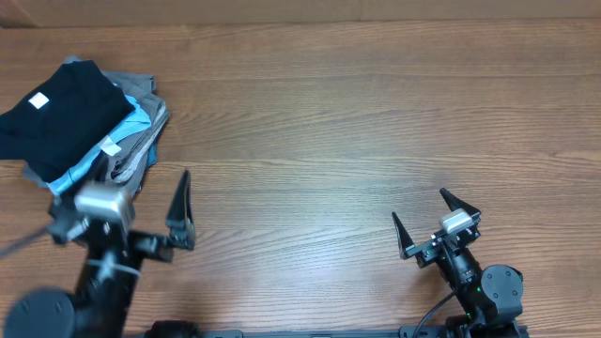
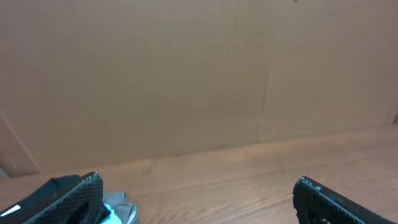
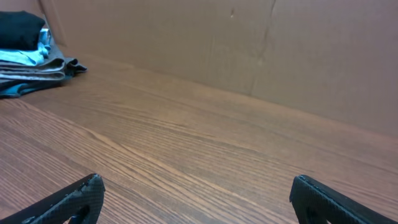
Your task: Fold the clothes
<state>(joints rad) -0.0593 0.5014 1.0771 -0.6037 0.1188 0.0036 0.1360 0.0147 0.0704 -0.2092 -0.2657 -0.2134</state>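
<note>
Leftward, black T-shirt [image 1: 58, 115] cropped; left end effector [image 2: 196, 190], right end effector [image 1: 420, 207] gape empty.

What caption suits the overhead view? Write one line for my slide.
Black T-shirt folded atop a garment stack, left on the table; left gripper and right gripper open, empty.
</note>
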